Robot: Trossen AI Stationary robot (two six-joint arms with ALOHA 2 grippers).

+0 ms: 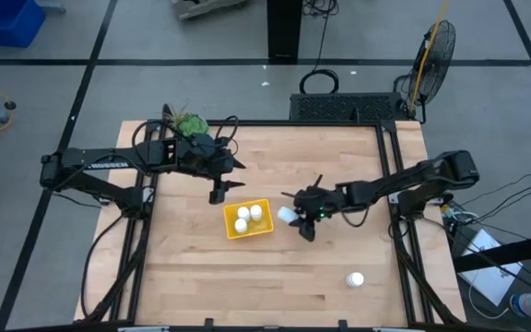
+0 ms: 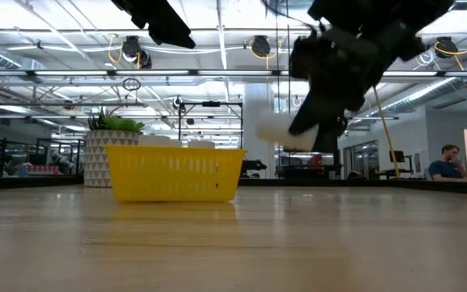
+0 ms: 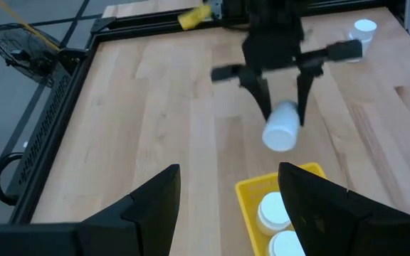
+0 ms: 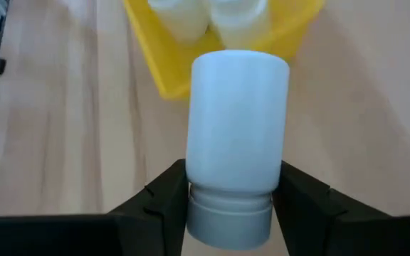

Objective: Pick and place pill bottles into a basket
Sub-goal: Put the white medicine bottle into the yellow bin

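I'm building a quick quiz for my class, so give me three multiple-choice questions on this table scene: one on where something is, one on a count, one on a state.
1. Where is the loose pill bottle that stands alone on the table?
A. Near the table's front right corner
B. Inside the plant pot
C. Under the left gripper

2. How many bottles are in the yellow basket?
A. None
B. Three
C. Six

3. What is the right gripper doing?
A. Hanging open and empty
B. Holding a white bottle
C. Gripping the basket's rim

Answers: 1 A, the high view shows it alone there. 2 B, three white caps show in the basket. 3 B, the right wrist view shows the fingers clamped on the bottle.
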